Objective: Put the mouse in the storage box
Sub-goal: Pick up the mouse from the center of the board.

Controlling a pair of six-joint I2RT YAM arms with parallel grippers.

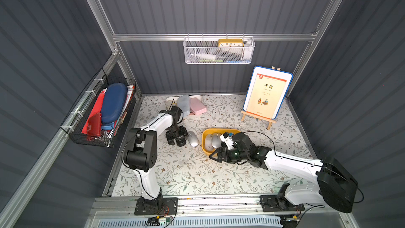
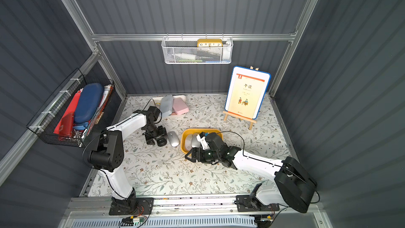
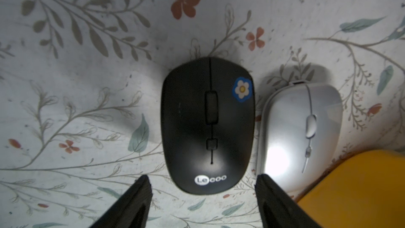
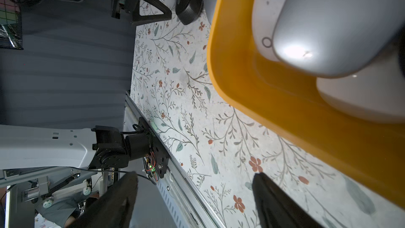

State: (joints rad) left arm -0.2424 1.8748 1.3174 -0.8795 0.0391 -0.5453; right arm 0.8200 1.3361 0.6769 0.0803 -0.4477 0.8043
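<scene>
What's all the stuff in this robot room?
storage box: 1, yellow, middle of table
mice: 2, silver, inside storage box
silver mouse: 1, silver, beside box
black mouse: 1, black, beside silver mouse
book: 1, orange, on wooden easel, back right
cases: 2, pink and grey, back of table
mesh basket: 1, white, back wall, holds yellow clock
wire basket: 1, black, left wall, holds blue case
left gripper: 1, black, open over black mouse
right gripper: 1, black, open, empty, beside box

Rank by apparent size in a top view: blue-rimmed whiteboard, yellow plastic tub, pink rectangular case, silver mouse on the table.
1. Blue-rimmed whiteboard
2. Yellow plastic tub, partly hidden by the right arm
3. Pink rectangular case
4. Silver mouse on the table, nearly case-sized
</scene>
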